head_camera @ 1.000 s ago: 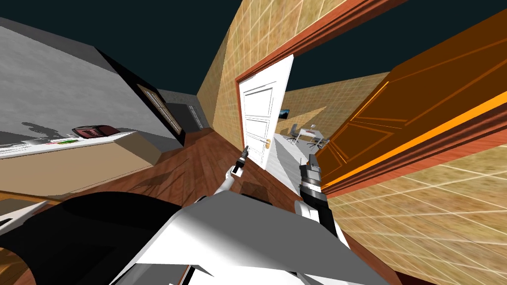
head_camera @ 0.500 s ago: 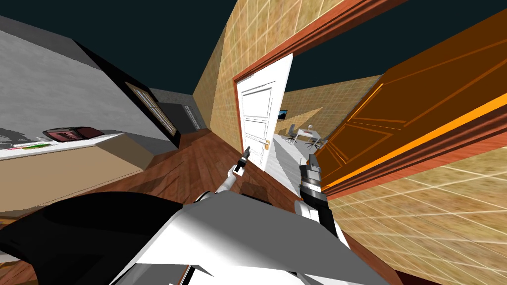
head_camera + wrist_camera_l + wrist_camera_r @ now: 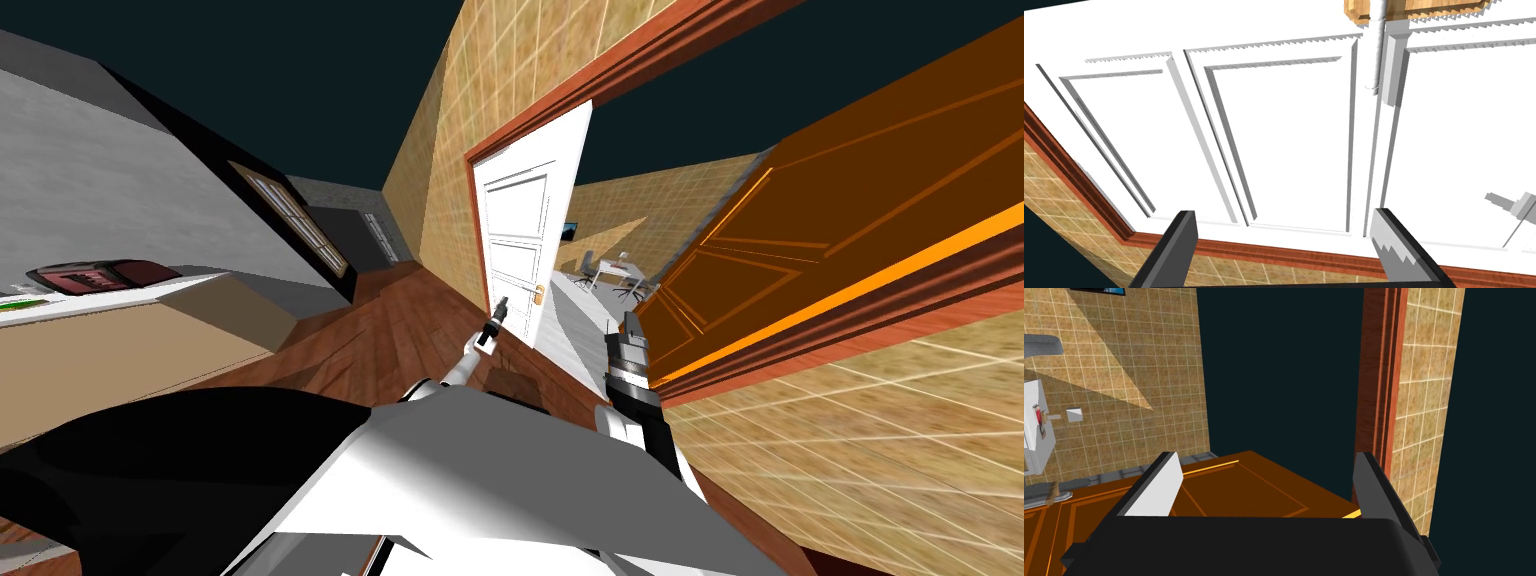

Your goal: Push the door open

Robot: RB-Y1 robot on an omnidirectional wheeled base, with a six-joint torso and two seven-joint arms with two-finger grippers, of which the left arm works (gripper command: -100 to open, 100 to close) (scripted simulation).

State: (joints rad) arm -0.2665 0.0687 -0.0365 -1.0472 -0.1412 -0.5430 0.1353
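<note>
A white panelled door (image 3: pixel 520 235) stands in a red-brown frame (image 3: pixel 600 85), with a brass handle (image 3: pixel 539 293) at its edge. My left gripper (image 3: pixel 501 305) is open just short of the door, below and beside the handle. In the left wrist view the door (image 3: pixel 1284 140) spans the picture, my left gripper (image 3: pixel 1284 235) is open with nothing between its fingers, and the handle (image 3: pixel 1377 45) lies ahead. An orange door (image 3: pixel 820 230) is swung wide at the right. My right gripper (image 3: pixel 628 322) is open beside it, and in the right wrist view it (image 3: pixel 1264 483) hangs over the orange door (image 3: pixel 1249 488).
Between the two doors a gap opens onto a tiled room with a desk and chairs (image 3: pixel 615 268). A beige counter (image 3: pixel 120 335) with a dark red item (image 3: pixel 90 275) stands at the left. Wooden floor (image 3: pixel 380 330) lies between it and me.
I have moved forward a little: the counter slid towards the left edge. My left gripper has crept slightly nearer the white door. The right arm holds still.
</note>
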